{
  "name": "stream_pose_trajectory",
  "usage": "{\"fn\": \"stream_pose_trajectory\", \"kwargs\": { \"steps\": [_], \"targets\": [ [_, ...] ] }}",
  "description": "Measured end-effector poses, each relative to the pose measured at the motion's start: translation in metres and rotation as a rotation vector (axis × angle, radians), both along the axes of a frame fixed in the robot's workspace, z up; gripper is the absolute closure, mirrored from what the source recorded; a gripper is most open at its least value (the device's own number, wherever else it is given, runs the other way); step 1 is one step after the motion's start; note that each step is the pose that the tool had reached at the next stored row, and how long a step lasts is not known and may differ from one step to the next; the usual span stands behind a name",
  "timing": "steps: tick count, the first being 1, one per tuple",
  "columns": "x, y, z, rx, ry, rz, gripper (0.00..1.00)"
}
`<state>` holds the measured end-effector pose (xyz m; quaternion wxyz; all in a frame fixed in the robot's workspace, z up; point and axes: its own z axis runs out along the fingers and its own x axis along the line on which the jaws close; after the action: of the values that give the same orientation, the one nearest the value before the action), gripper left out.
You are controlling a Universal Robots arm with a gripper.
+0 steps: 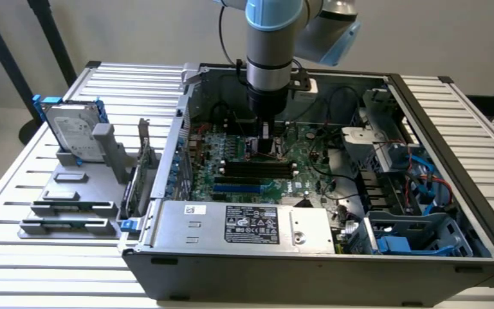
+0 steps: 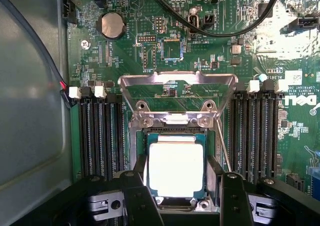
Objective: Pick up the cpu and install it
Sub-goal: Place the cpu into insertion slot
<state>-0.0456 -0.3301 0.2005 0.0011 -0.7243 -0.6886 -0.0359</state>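
- cpu [image 2: 176, 167]: silvery-white top, dk teal-green rim
- mobo [image 2: 225, 50]: green w/ fine white print, small black chips
- socket frame [image 2: 177, 78]: bare silver metal
- mem slots [image 2: 100, 136]: black, white end clips
- coin batt [image 2: 112, 24]: silver
- gripper [image 2: 181, 188]: black
- arm [image 1: 273, 38]: grey, lt blue joint caps
- PC case [image 1: 316, 270]: dk grey
- PSU [image 1: 229, 222]: silver-grey, black-and-white label
- hard drive [image 1: 74, 132]: silver, white label, blue frame
- parts holder [image 1: 67, 193]: plain grey
- table [image 1: 24, 212]: white, ribbed in parallel slats
- cables [image 1: 423, 174] at the exterior view's right: blue
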Motion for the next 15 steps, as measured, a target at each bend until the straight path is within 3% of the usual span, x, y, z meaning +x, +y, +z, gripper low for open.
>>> {"fn": "stream_pose_trajectory", "kwargs": {
  "steps": [6, 15],
  "targets": [
    [0.0, 0.0011, 0.0, -0.011, -0.0035, 0.0, 0.45],
    [-0.0007, 0.0016, -0.0003, -0.0117, -0.0044, 0.005, 0.45]
  ]
}}
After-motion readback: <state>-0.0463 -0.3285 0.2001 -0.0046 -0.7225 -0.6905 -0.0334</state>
